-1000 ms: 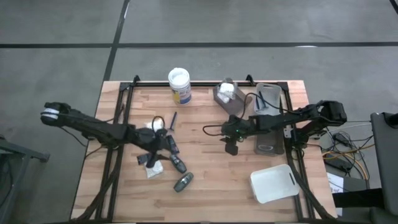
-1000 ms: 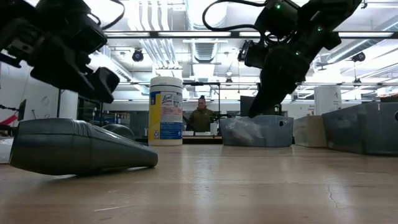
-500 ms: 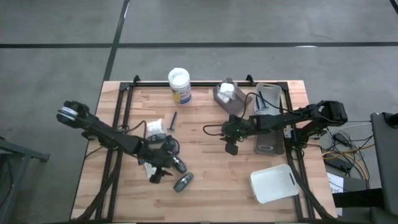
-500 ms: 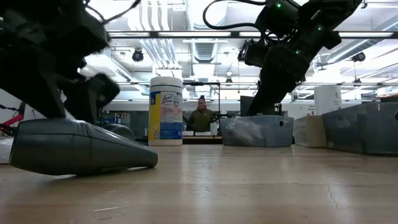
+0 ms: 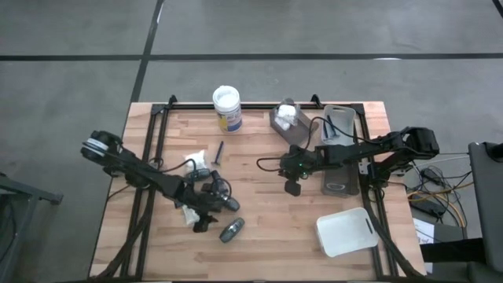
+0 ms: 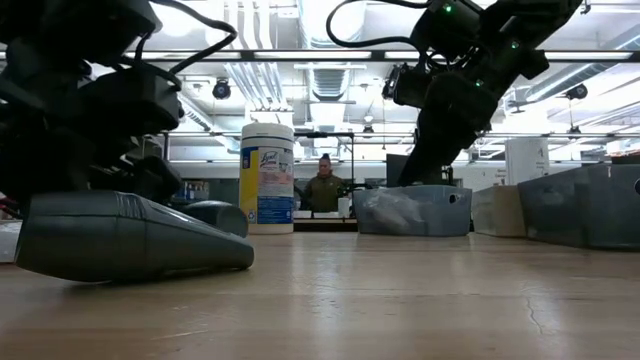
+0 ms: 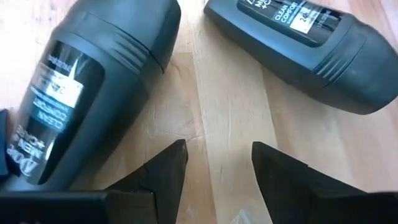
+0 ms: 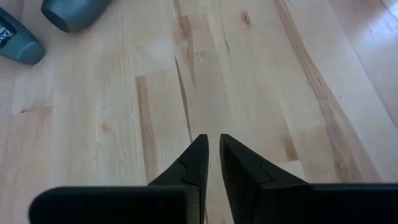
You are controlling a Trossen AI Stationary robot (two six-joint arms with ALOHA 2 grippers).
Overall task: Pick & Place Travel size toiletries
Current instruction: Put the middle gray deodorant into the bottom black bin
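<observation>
Two dark grey oval bottles of the travel size toiletries lie on their sides on the wood. My left gripper stands open just short of them, slanting down, with bare wood between its fingers. From above it is near the table's front left, beside the bottles and white packets. A thin blue stick lies farther back. My right gripper hangs above bare wood mid-table, fingers almost together with nothing between them.
A white-lidded jar stands at the far edge. A grey tray holding white packets and a second grey tray sit at the far right. A white tray lies at the near right. A person shows beyond the table.
My left gripper has gone down and toward the table's near edge, tipping steeper, and now stands low just short of the two dark bottles.
</observation>
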